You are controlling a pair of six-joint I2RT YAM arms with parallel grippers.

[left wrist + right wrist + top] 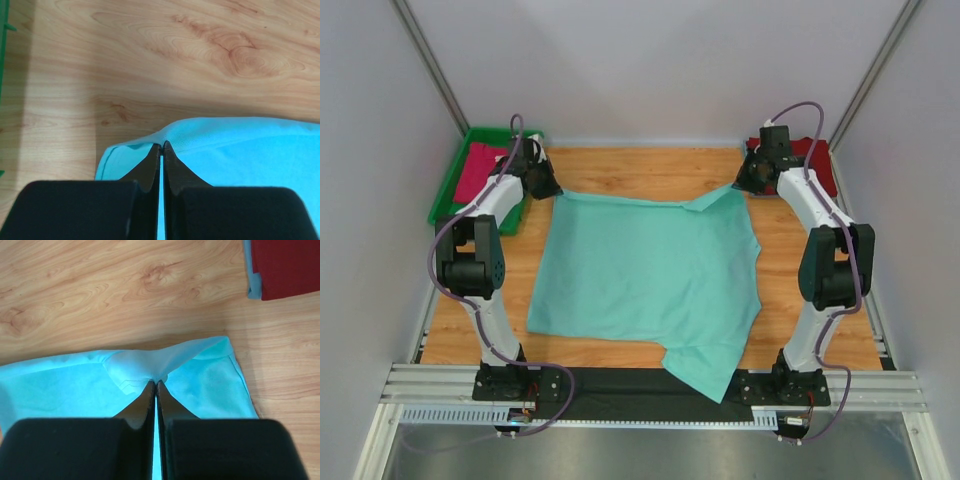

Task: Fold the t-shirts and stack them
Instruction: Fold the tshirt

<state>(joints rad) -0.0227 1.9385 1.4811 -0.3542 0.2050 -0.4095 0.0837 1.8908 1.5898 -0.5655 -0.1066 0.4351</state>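
Note:
The mint-teal t-shirt (650,275) lies spread over the middle of the wooden table, its near right corner hanging over the front edge. My left gripper (552,188) is shut on its far left corner, shown in the left wrist view (161,146) with cloth (240,150) pinched between the tips. My right gripper (744,184) is shut on its far right corner, where the cloth (210,375) bunches at the tips (155,383). The magenta-pink t-shirt (477,170) lies in the green tray. The dark red t-shirt (810,152) lies at the far right, also in the right wrist view (285,265).
The green plastic tray (450,185) stands at the far left, beside the left arm. Grey walls close in the left, right and back. A black strip and metal rail (650,390) run along the near edge between the arm bases.

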